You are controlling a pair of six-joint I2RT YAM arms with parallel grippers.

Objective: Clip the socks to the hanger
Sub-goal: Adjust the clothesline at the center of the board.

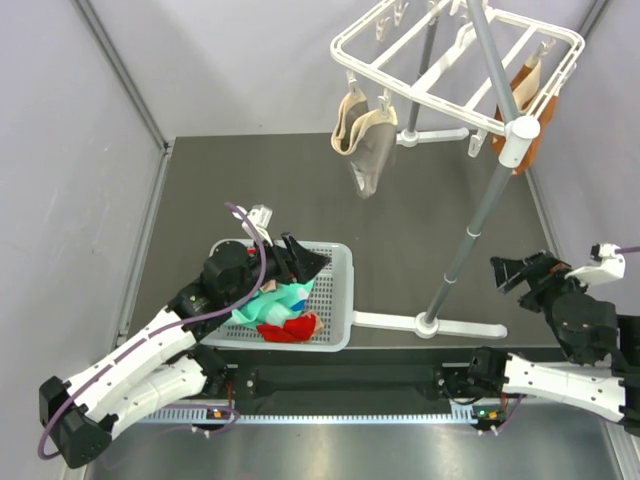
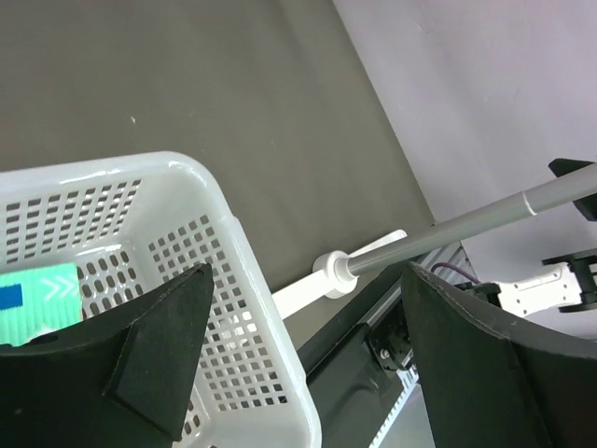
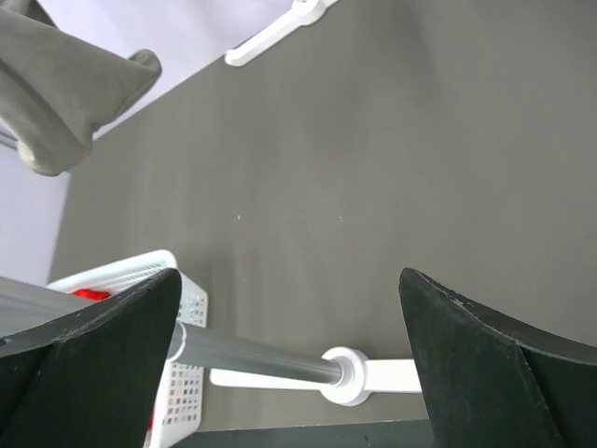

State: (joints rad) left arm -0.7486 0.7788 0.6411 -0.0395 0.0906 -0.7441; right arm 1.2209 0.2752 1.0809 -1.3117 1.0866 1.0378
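I see socks [image 1: 285, 308] in basket [image 1: 340, 300] | two clipped on hanger [image 1: 420, 88] already, I think | left tool [image 1: 303, 258], right tool [image 1: 510, 273] released, empty

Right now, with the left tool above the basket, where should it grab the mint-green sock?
Probably its bunched folds, from straight above: the mint-green sock lies crumpled in the basket with the red sock against its near edge, so pinch the far side.
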